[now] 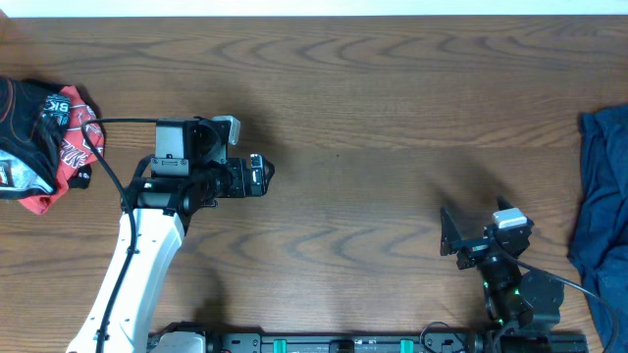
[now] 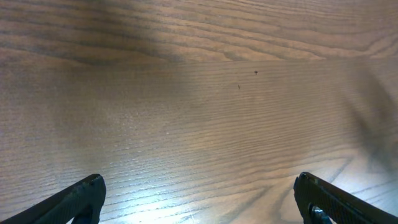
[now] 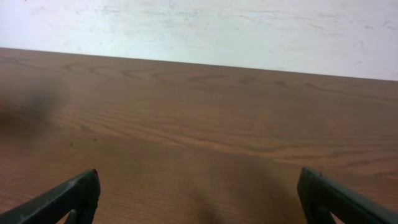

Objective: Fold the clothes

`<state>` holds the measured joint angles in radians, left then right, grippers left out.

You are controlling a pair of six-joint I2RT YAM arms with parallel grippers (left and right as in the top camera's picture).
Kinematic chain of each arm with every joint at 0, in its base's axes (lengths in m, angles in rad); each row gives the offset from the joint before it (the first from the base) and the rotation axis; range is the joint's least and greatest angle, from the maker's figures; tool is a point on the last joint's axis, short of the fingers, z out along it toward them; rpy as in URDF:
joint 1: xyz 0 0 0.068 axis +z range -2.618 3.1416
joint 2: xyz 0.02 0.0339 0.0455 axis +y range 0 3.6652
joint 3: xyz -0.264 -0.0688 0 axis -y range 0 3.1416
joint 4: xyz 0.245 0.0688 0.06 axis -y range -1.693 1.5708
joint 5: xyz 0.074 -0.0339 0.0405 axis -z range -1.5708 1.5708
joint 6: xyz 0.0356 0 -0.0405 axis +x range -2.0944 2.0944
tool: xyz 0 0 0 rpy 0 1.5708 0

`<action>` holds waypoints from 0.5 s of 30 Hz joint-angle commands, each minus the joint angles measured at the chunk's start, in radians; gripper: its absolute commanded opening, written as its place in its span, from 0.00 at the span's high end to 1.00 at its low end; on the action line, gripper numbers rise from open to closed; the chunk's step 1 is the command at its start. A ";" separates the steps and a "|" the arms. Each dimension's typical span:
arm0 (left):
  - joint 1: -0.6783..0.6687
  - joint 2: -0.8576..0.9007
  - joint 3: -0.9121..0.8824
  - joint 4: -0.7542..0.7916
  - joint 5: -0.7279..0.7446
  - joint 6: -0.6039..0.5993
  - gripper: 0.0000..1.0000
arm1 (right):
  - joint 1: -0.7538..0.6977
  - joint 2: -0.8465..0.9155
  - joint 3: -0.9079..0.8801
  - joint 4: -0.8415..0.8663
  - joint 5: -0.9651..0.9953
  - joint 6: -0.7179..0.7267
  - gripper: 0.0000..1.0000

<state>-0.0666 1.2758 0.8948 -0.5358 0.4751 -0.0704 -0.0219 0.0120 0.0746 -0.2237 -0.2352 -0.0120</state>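
A wrinkled dark navy-blue garment (image 1: pixel 601 211), one of the clothes, lies at the table's right edge and runs out of the overhead view. My left gripper (image 1: pixel 267 176) hovers over bare wood left of centre, far from the cloth, pointing right. In the left wrist view this gripper (image 2: pixel 199 183) is open, with only wood grain between its fingers. My right gripper (image 1: pixel 448 233) sits near the front right, a little left of the navy cloth and apart from it. It (image 3: pixel 199 180) is open too, with nothing between its fingers.
A crumpled red, black and white printed garment (image 1: pixel 44 142) lies at the table's left edge, behind the left arm. The wooden table (image 1: pixel 373 118) ends at a white wall (image 3: pixel 205 28) along the far side. The arm bases stand at the front edge.
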 commanded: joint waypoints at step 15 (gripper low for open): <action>0.004 -0.159 0.020 -0.052 -0.181 0.076 0.02 | 0.008 -0.003 -0.003 -0.002 0.002 -0.012 0.01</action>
<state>-0.0666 1.1877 0.8948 -0.5781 0.3630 -0.0170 -0.0219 0.0120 0.0746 -0.2237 -0.2352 -0.0120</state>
